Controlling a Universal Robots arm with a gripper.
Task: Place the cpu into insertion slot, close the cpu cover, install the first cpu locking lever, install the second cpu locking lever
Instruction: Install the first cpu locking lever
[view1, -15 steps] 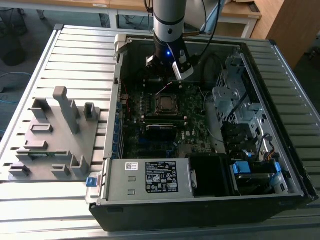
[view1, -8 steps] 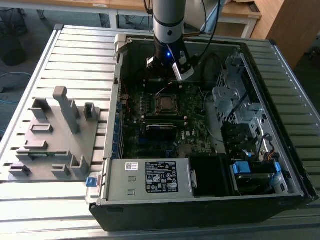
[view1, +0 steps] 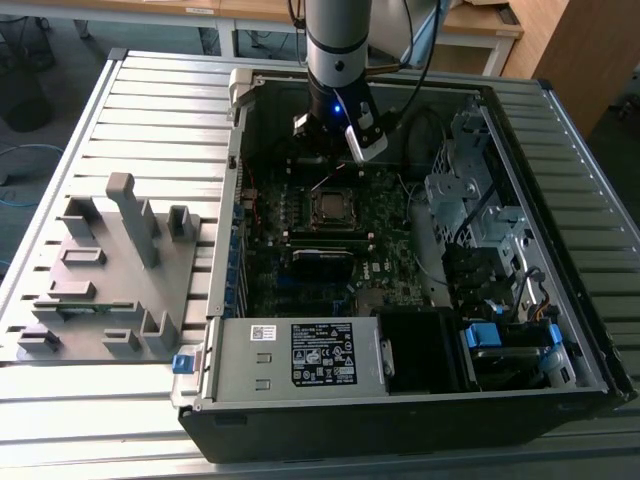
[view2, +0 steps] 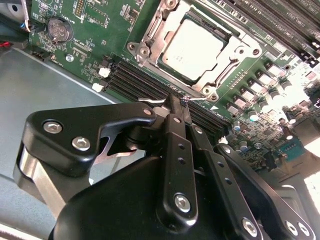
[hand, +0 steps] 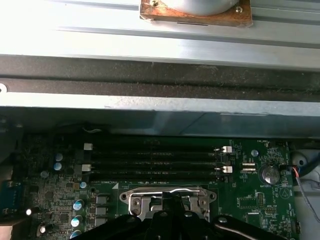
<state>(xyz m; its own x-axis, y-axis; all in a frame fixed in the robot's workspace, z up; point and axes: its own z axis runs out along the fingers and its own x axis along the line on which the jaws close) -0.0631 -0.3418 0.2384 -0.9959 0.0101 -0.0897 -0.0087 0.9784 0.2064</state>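
Observation:
The cpu (view2: 192, 42) lies flat in the insertion slot (view2: 150, 47), its pale metal top showing through the cut-out of the cpu cover (view2: 227, 62), which is folded down over it. In the exterior view the cpu (view1: 330, 207) sits mid-board, just in front of my gripper (view1: 330, 150). My gripper (view2: 180, 100) has its fingers (view2: 175, 130) pressed together, tips just beside the socket's edge. A thin wire locking lever (view2: 150, 100) crosses right at the tips; whether it is pinched or only touched is unclear. The slot (hand: 167, 196) also shows just beyond the gripper (hand: 170, 207).
Long black memory slots (hand: 155, 160) run beside the socket toward the case wall (hand: 160, 115). A coin battery (view2: 59, 29) sits on the board. The case holds a power supply (view1: 300, 355) and a drive cage (view1: 470, 200). A grey fixture (view1: 110, 270) stands on the exterior view's left.

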